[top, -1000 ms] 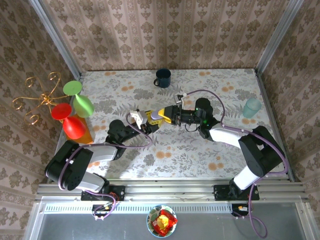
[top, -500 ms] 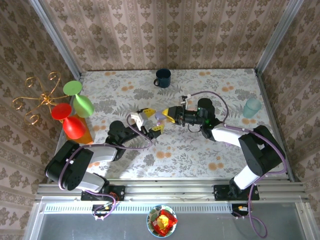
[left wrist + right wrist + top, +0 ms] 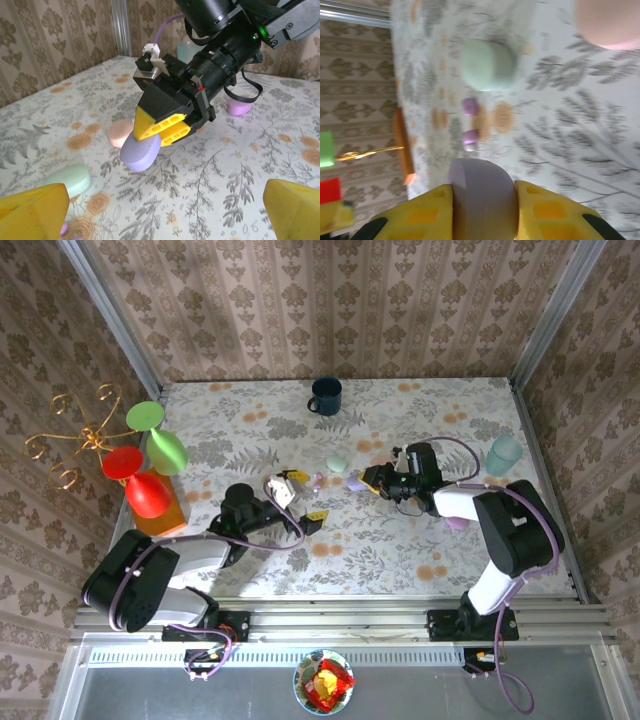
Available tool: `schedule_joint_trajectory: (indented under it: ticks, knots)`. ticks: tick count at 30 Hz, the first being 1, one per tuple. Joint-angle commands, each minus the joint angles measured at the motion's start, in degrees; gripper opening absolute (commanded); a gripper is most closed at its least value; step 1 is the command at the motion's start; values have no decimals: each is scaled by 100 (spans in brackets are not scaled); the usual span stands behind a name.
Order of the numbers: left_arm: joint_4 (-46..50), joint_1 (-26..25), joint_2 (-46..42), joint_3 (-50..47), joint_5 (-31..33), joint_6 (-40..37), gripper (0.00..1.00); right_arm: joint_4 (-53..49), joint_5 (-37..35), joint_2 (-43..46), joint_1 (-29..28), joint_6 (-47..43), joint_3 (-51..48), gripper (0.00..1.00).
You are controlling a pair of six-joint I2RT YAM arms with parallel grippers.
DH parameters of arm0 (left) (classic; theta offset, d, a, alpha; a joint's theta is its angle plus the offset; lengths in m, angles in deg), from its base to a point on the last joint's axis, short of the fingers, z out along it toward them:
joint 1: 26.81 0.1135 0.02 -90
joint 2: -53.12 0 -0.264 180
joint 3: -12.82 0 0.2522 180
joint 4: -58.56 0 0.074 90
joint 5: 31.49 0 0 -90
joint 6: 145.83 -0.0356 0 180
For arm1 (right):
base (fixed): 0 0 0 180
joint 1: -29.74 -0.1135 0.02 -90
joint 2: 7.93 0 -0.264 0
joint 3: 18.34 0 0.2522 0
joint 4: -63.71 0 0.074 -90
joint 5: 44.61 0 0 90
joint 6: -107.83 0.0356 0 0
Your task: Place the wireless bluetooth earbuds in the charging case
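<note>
The worktop (image 3: 400,540) is covered in a pale cloth printed with grey leaves and orange flowers. A dark blue mug (image 3: 325,395) stands near the middle of its far edge, and a translucent teal cup (image 3: 503,455) stands by the right edge. Near the centre lie a mint-green case (image 3: 337,463) and a pink case (image 3: 119,132), with two lilac earbuds (image 3: 469,105) close beside the green one. A pale purple case (image 3: 239,106) lies further right. Red and green goblets (image 3: 150,465) cluster at the left edge.

Left tool (image 3: 303,496) spread wide, right tool (image 3: 367,480) clamped – only the right one low.
</note>
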Motion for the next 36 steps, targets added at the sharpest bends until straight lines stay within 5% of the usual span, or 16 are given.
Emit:
schedule_joint_trajectory:
  ticks: [1, 7, 13, 21, 27, 36]
  knots:
    - [435, -34, -159, -20, -126, -287, 100, -225, -413, -232, 9, -403, 51, 19]
    - [740, -69, -244, 10, -180, -508, 100, -422, -739, -311, 22, -610, 7, 32]
    - [874, -245, -178, 131, -153, -700, 100, -1377, -1235, 336, 34, -1185, 38, 66]
    - [906, -696, 433, 579, -167, -1021, 100, -3518, -3118, 1654, 213, -1876, 145, 86]
    - [649, -902, 859, 820, -180, -969, 100, -4381, -4707, 2595, 783, -1736, -277, 94]
    - [518, -930, 1003, 816, -404, -893, 100, -4300, -4106, 3938, 2176, -1362, -1374, 95]
